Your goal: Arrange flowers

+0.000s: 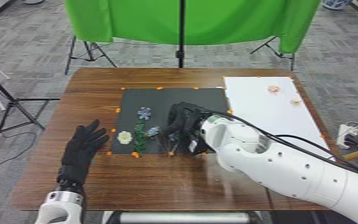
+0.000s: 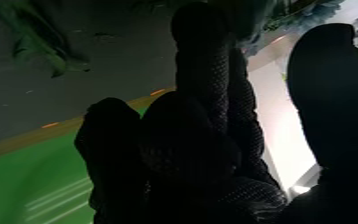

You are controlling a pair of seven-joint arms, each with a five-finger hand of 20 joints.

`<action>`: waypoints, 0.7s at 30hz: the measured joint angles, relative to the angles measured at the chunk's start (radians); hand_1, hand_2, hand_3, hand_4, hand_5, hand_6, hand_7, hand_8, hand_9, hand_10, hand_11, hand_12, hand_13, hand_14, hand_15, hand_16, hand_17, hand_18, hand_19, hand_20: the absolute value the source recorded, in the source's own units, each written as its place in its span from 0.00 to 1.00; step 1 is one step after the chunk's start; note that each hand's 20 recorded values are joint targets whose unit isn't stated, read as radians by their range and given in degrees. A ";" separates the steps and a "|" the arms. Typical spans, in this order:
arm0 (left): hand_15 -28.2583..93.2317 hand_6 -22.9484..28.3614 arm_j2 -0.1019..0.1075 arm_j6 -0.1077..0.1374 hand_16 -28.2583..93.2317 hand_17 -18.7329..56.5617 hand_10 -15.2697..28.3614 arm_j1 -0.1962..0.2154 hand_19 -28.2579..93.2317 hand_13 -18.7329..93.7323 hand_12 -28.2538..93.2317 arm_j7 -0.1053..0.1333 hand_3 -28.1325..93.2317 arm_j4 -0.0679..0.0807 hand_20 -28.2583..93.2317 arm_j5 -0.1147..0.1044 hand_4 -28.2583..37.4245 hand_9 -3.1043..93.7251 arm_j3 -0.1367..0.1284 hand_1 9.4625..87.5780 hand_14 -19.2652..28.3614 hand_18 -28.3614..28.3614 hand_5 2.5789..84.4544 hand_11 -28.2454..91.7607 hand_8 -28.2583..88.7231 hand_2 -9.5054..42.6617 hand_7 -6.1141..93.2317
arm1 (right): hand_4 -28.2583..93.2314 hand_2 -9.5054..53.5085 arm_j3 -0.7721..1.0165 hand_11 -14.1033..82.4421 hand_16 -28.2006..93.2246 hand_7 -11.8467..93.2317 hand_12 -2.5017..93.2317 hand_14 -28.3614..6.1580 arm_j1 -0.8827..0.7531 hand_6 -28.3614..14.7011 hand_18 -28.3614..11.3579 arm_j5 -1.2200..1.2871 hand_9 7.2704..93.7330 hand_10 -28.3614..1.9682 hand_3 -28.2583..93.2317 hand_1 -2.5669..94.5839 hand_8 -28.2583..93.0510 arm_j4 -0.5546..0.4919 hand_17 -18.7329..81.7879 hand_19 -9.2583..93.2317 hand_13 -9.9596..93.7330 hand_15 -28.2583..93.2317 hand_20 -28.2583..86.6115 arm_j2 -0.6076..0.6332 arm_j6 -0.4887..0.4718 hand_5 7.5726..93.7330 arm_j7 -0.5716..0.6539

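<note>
Green cloth [image 1: 149,22] hangs behind the brown bench [image 1: 158,185]. The left robot hand [image 1: 84,142] is wide; I can't tell about the right robot hand [image 1: 186,121]. The wrist view has leaves [image 2: 44,37].

My white right arm [image 1: 286,172] comes in from four o'clock and slants toward ten, bringing my black-gloved right hand [image 1: 184,120] close to the centre of the head view. My left arm [image 1: 62,207] enters at seven o'clock; my left hand [image 1: 83,145] lies open at eight, relaxed fingers [image 1: 93,131] pointing roughly toward one.
</note>
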 measured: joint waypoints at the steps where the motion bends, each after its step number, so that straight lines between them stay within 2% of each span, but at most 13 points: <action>1: 0.42 0.60 0.000 -0.001 0.22 0.24 0.69 0.000 0.34 0.40 0.33 0.000 0.69 0.000 0.37 0.000 0.00 0.41 0.000 0.13 0.81 0.76 0.40 0.36 0.21 0.44 0.09 | 0.11 0.00 0.000 0.44 0.52 0.27 0.29 0.74 0.000 0.69 0.40 -0.002 0.90 0.51 0.74 0.40 0.15 0.000 0.84 1.00 0.97 0.74 0.79 0.000 0.000 0.70 0.000; 5: 0.42 0.60 0.000 -0.002 0.22 0.24 0.69 -0.003 0.34 0.40 0.33 0.000 0.69 0.001 0.37 0.001 0.00 0.41 0.001 0.13 0.82 0.76 0.40 0.36 0.21 0.43 0.09 | 0.10 0.00 0.000 0.44 0.52 0.28 0.29 0.74 0.000 0.70 0.40 -0.011 0.90 0.51 0.74 0.41 0.15 0.003 0.84 1.00 0.97 0.74 0.79 0.000 0.006 0.74 -0.002; 11: 0.42 0.60 -0.001 -0.002 0.22 0.24 0.69 -0.003 0.34 0.40 0.33 0.000 0.69 0.001 0.37 0.001 0.00 0.41 0.001 0.13 0.82 0.76 0.40 0.36 0.21 0.43 0.09 | 0.08 0.00 -0.008 0.43 0.52 0.29 0.29 0.74 0.000 0.71 0.39 -0.035 0.90 0.51 0.70 0.49 0.27 0.009 0.84 1.00 0.97 0.74 0.79 0.000 0.040 0.79 -0.003; 14: 0.42 0.60 -0.001 -0.002 0.22 0.24 0.69 -0.003 0.34 0.40 0.33 0.001 0.69 0.001 0.37 0.002 0.00 0.41 0.000 0.13 0.82 0.76 0.40 0.36 0.21 0.43 0.09 | 0.08 0.01 -0.012 0.43 0.52 0.29 0.29 0.74 0.000 0.71 0.39 -0.046 0.90 0.52 0.68 0.51 0.27 0.012 0.84 1.00 0.97 0.74 0.79 0.000 0.052 0.81 -0.004; 18: 0.42 0.60 -0.001 -0.002 0.22 0.24 0.69 -0.002 0.34 0.40 0.33 0.001 0.69 0.001 0.37 0.002 0.00 0.41 0.000 0.13 0.82 0.76 0.40 0.36 0.21 0.43 0.09 | 0.09 0.01 -0.018 0.42 0.52 0.29 0.28 0.74 0.002 0.71 0.39 -0.052 0.89 0.50 0.72 0.45 0.25 0.014 0.83 1.00 0.97 0.74 0.79 0.000 0.062 0.79 -0.005; 19: 0.42 0.60 -0.001 -0.002 0.22 0.24 0.69 -0.002 0.34 0.40 0.33 0.001 0.69 0.001 0.37 0.002 0.00 0.41 0.000 0.13 0.82 0.76 0.40 0.36 0.21 0.43 0.09 | 0.09 0.01 -0.018 0.41 0.52 0.29 0.28 0.74 0.002 0.70 0.39 -0.052 0.88 0.50 0.74 0.42 0.19 0.014 0.83 1.00 0.97 0.74 0.79 0.000 0.064 0.76 -0.005; 21: 0.42 0.60 -0.001 -0.002 0.22 0.24 0.69 -0.002 0.34 0.40 0.33 0.001 0.69 0.001 0.37 0.002 0.00 0.41 0.000 0.13 0.82 0.76 0.40 0.36 0.21 0.43 0.09 | 0.10 0.03 -0.018 0.41 0.52 0.28 0.28 0.73 0.002 0.68 0.39 -0.051 0.86 0.48 0.73 0.38 0.15 0.014 0.83 1.00 0.96 0.74 0.79 0.000 0.067 0.73 -0.006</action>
